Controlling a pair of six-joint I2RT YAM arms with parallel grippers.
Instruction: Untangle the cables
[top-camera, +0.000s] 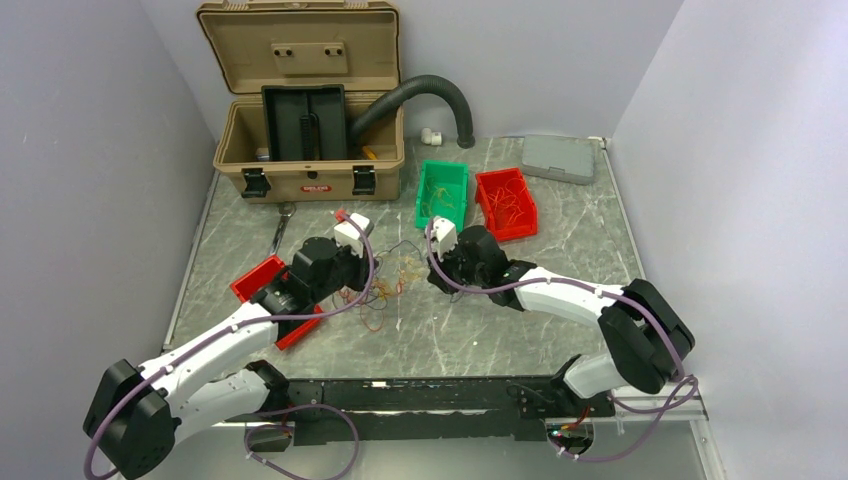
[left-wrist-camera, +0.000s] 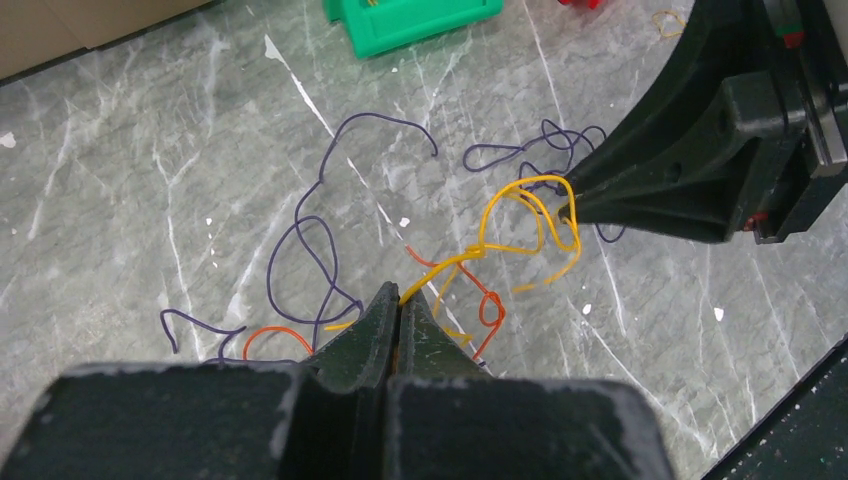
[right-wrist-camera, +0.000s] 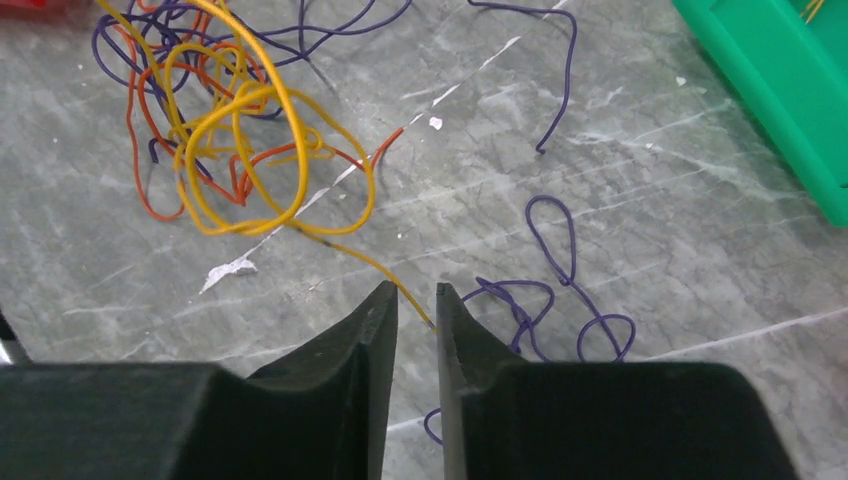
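Closest to the lens on the left wrist cam was the left hand (left-wrist-camera: 400, 300), clenched tight with a yellow strand (left-wrist-camera: 520, 185) coming straight out from between its tips, so it was grasping that one. The strand ran up into a knotty loop, and the right hand (right-wrist-camera: 412, 300) had its tips right at the far side of that loop. On the right wrist cam its fingers were a little apart, with a slim gap showing and the strand's loose end sitting in that gap, not pinched as far as I could see. The cables (top-camera: 385, 285) lay in a loose tangle on the grey marble worktop (top-camera: 560, 250) between the 2 hands: yellow on top, orange strands (right-wrist-camera: 140, 190) under it, thin purple strands (left-wrist-camera: 300, 250) sprawled around. Further back sat a green bin (top-camera: 440, 165) and a red bin (top-camera: 495, 178) side by side, both with more wires inside. A 2nd red bin (top-camera: 258, 278) was partly under the left arm. An open tan toolbox (top-camera: 300, 185) with a black hose (top-camera: 420, 88) stood at the rear.
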